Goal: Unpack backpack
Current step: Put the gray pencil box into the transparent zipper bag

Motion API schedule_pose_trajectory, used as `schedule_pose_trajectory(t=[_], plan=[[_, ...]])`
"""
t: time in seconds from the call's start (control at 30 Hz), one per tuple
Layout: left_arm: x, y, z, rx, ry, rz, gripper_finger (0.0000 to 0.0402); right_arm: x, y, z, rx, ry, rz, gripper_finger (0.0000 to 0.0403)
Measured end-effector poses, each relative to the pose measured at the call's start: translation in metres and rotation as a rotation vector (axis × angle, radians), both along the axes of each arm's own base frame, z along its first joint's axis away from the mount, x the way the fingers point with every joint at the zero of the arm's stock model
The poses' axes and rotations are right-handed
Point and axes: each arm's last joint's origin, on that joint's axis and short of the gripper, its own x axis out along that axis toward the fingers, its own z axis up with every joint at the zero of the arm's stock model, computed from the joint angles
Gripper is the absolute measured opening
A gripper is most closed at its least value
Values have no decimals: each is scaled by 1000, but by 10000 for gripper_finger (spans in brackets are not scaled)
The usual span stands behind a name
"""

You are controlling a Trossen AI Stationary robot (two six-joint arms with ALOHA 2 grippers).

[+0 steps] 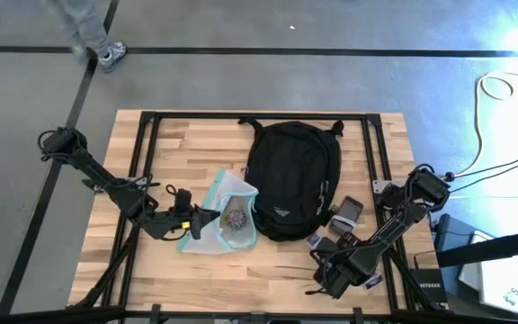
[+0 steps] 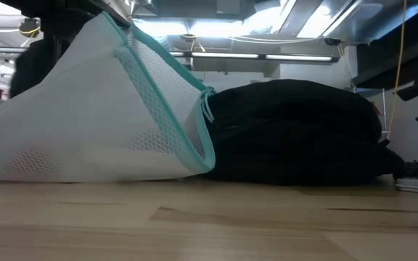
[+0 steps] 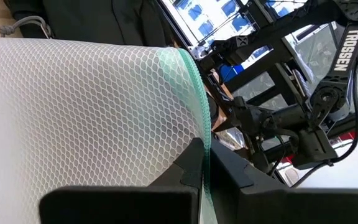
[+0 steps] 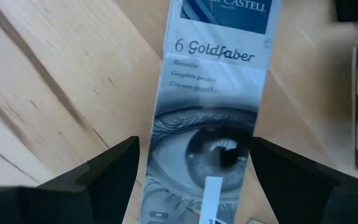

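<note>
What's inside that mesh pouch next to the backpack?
Through the mesh pouch, held at its teal edge by the shut left gripper, a small round purplish item shows near its middle. What it is can't be told; anything beneath it is hidden.

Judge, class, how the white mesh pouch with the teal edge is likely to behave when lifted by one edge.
Probably floppy: where the left tool pinches its teal edge, the mesh pouch rises into a tent while the rest sags onto the table. Likely light, since thin open netting makes up its walls. Whatever lies inside may slide toward the low end.
</note>
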Motion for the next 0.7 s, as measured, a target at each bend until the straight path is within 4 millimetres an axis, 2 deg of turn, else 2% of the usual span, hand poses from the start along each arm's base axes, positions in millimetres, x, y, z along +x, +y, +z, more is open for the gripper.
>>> schedule_pose_trajectory(t=[0.7], plan=[[0,0,0,4,2,-1,1,-3,-5,-5,-7,20,13,289]])
